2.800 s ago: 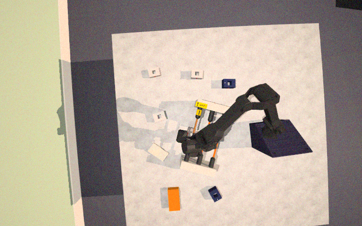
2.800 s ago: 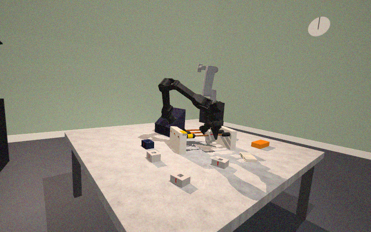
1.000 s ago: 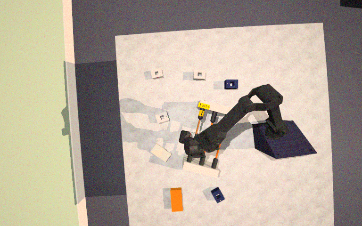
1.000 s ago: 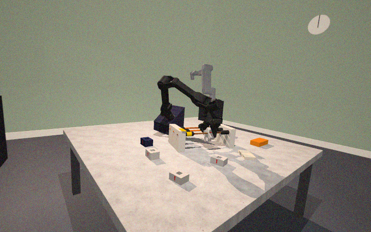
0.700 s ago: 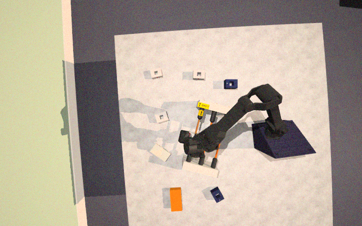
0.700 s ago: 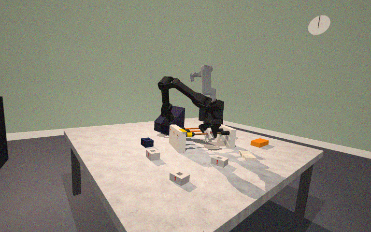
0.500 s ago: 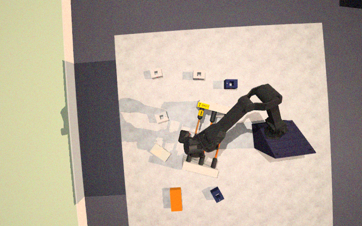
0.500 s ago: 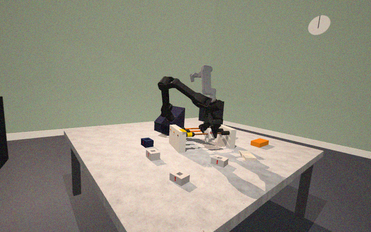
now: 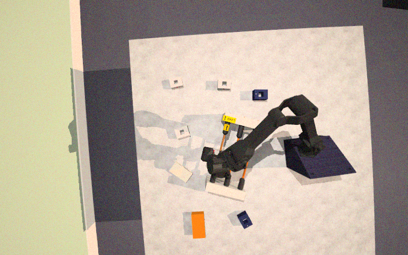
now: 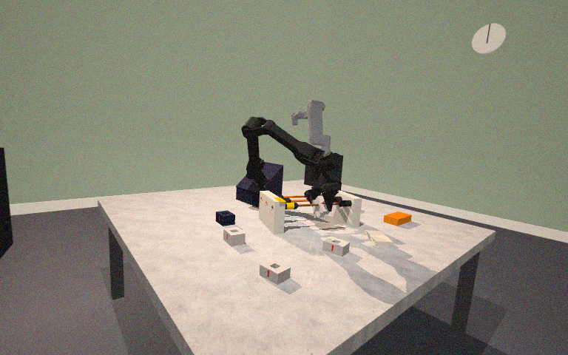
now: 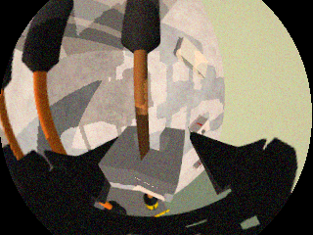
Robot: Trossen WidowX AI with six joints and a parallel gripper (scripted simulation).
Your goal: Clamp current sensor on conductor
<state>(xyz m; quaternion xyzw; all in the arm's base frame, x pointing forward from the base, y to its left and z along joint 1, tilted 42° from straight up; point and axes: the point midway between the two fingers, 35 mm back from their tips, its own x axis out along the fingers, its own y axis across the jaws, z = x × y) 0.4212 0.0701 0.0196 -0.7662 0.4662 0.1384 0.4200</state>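
Note:
The LOAD conductor [image 9: 221, 144] [image 10: 306, 205] [image 11: 140, 73] is the outer orange rod at the yellow LOAD marker [image 9: 229, 119]. The pale sensor [image 11: 149, 153] [image 10: 320, 209] sits at this conductor; in the wrist view the rod runs into its near face, and a yellow-banded sleeve shows beyond. My gripper [image 11: 158, 137] [image 10: 319, 202] is open, with its fingertips on either side of the sensor. Its left fingertip overlaps the sensor's edge in the wrist view; contact cannot be told. Whether the sensor is latched, and which way its arrow points, cannot be seen. The arm hides most of it in the top view.
Two white supports [image 9: 225, 192] [image 10: 271, 213] carry the parallel conductors. Several closed sensors, white [image 9: 224, 84] and navy [image 9: 258, 94], lie around them. A cream block [image 9: 180, 171] lies left of the conductors. An orange box [image 9: 198, 225] [image 10: 396, 219] lies beyond the lower support.

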